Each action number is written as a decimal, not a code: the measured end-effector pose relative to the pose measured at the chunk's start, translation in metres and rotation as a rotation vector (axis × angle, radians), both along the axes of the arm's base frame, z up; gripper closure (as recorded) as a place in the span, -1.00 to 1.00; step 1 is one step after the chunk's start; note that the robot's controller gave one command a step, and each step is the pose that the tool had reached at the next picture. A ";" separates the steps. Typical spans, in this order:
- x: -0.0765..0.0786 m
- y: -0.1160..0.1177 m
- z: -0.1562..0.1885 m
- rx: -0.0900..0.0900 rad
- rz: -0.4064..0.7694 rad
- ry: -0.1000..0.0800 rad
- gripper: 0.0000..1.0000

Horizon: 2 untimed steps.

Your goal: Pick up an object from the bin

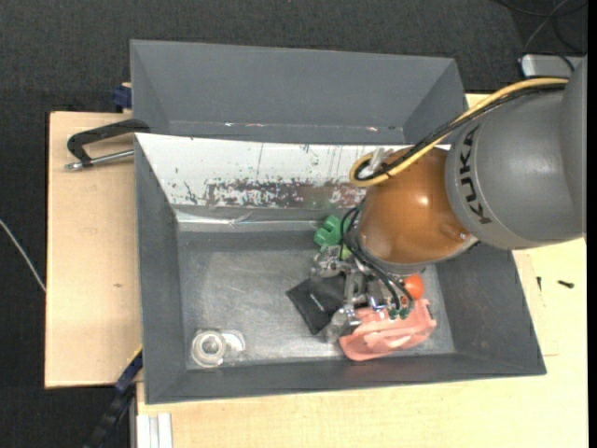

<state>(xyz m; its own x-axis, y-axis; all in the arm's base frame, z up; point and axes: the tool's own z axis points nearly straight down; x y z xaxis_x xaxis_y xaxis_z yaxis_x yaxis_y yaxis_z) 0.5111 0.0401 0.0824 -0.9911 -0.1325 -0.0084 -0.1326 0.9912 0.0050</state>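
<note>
A: Where's the gripper?
B: Low at the bin front-right, between 1 black flat piece and 1 pink thing. Probably lining up on either.
A: Grip wide or clamped?
B: Unclear, the orange cover hides it.

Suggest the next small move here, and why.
Probably raise the gripper straight up a little: it sits low at the bin's right front, between the black flat piece and the pink piece, and a lift would show whether anything comes along.
</note>
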 end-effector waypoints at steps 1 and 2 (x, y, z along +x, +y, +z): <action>0.067 -0.015 -0.007 -0.003 -0.250 0.026 1.00; 0.067 -0.015 -0.007 -0.003 -0.251 0.026 1.00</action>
<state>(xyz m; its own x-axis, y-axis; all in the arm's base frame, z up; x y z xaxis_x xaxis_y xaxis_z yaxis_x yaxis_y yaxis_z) 0.5783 0.0252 0.0751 -0.9929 0.1174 0.0175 0.1175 0.9931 0.0027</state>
